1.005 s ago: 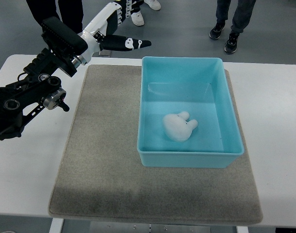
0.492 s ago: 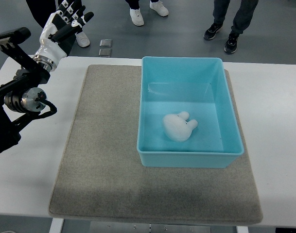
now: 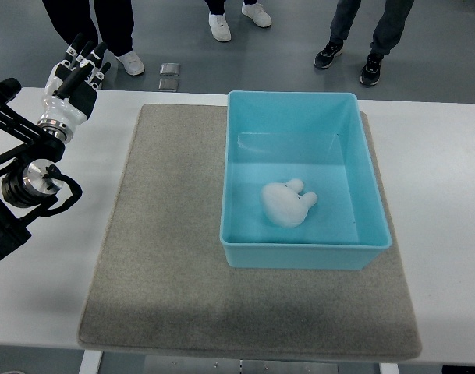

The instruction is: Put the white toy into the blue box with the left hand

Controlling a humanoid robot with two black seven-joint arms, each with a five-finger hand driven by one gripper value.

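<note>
Change since earlier frames: left arm has drawn back toward the left edge of the frame; its hand, formerly reaching over the mat's upper left corner, now sits farther left and lower. Toy and box have not shifted.

Grey felt mat: rectangular, lying flat on the white table, spanning the lower and central frame.

Light blue plastic box: open-topped, rectangular, resting on the right half of the mat.

White plush toy: rounded body with two short ear-like lobes, lying on the box floor, nearer the lower wall, touching no side.

Black jointed left arm: enters from the left edge, over the bare table left of the mat.

Left hand: white and black, upper left of frame, fingers extended and spread apart, pointing to the upper edge, holding nothing; well apart from the box.

Floor beyond the table: grey, with legs and shoes of standing persons along the upper edge, and two small grey squares.
</note>
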